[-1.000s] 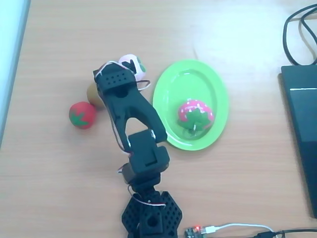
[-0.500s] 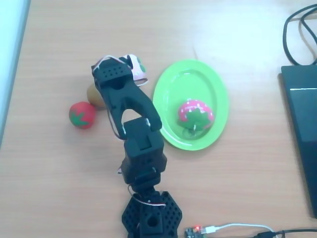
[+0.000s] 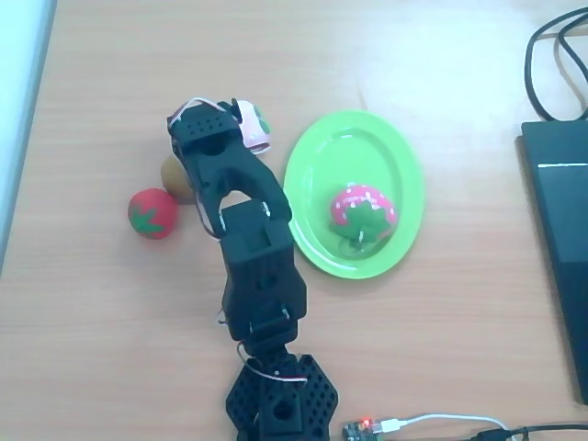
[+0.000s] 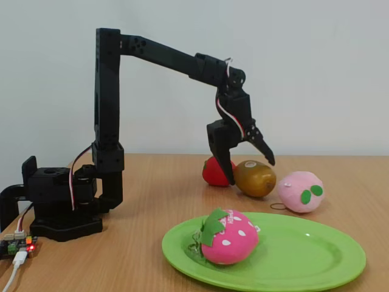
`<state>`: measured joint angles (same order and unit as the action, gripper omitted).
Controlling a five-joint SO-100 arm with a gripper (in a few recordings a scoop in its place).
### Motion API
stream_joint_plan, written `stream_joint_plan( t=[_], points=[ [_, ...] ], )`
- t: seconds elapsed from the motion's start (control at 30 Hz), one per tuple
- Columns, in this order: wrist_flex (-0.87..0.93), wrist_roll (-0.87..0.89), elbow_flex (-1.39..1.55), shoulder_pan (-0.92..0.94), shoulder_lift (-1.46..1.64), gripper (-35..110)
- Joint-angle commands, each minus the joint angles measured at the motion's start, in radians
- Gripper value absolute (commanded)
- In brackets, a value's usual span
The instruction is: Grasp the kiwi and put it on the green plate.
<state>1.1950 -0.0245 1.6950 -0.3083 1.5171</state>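
1. In the fixed view, the green plate (image 4: pixel 304 258) lies nearest on the desk (image 4: pixel 152 188), carrying a pink strawberry toy (image 4: pixel 228 237).
2. Behind it, the pink peach toy (image 4: pixel 301 191) sits right of the kiwi (image 4: pixel 255 177).
3. The jaws (image 4: pixel 249 171) hang spread wide just above and left of the kiwi, holding nothing.
4. Farthest back, the red tomato toy (image 4: pixel 214 172) rests.
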Motion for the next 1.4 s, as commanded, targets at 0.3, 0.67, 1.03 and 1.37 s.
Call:
stream_joint_plan(
  t=[0.3, 0.67, 1.03, 1.37],
  points=[
    [-0.038, 0.002, -0.029, -0.008, -0.048, 46],
    [-0.044, -0.011, -0.071, -0.002, -0.092, 34],
    [-0.044, -0.012, -0.126, 0.008, -0.14, 29],
    [-0.003, -0.014, -0.23, 0.011, -0.097, 29]
  ],
)
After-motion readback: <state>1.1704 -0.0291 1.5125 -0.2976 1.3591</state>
